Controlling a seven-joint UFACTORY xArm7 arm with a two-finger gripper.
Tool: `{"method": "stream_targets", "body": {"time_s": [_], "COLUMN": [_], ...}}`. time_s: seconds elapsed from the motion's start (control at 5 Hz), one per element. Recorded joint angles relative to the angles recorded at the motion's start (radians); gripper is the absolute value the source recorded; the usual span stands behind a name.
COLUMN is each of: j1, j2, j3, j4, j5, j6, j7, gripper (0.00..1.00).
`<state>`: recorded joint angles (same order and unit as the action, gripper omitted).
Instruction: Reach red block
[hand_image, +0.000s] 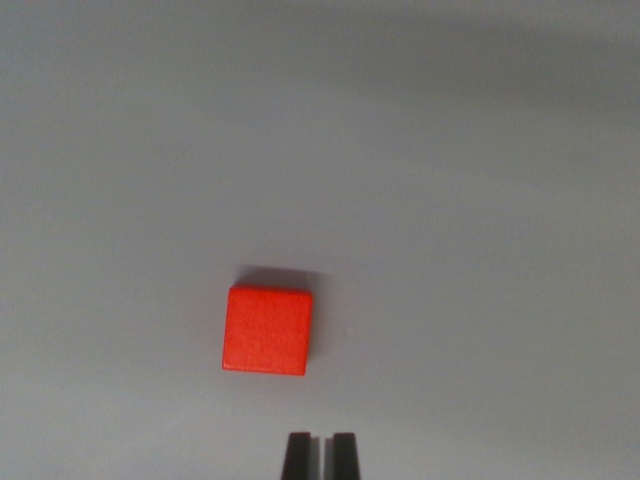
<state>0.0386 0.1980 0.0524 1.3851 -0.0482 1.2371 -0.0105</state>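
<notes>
Block: a small bright red-orange block (267, 329) with a matte, faintly grained top face, seen almost straight from above so that it reads as a near-square.
Block position: a little left of the middle of the wrist view and slightly below its centre, lying flat on the surface and touching nothing else.
Block orientation: its edges run nearly parallel to the picture's edges, with a very slight twist, the top edge dipping a touch toward the wrist view's right.
Block long axis: no clear one; width and height look about equal, so I cannot tell which side is longer.
Block shadow: a soft dark band lies along its upper edge and spills a little past its upper right corner.
Surface: a plain pale grey tabletop (480, 180), smooth and matte, darker toward the top of the view.
Gripper: the robot's dark two-fingered gripper (321, 456) enters at the bottom edge, just right of centre.
Gripper state: the two fingertips stand close together, with only a thin pale slit between them, and they hold nothing.
Gripper and block: apart; the fingertips sit below the block and to the wrist view's right of its lower right corner, with bare tabletop between them.
</notes>
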Motion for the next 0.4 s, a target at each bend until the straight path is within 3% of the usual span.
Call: {"method": "stream_targets", "body": {"time_s": [0.2, 0.4], "j1": [0.002, 0.002], "j2": [0.023, 0.023], "j3": [0.001, 0.001], "j4": [-0.024, -0.024], "j5": [-0.001, -0.001], "j6": [-0.047, -0.047], "j7": [0.001, 0.001], "gripper": [0.0, 0.0]}}
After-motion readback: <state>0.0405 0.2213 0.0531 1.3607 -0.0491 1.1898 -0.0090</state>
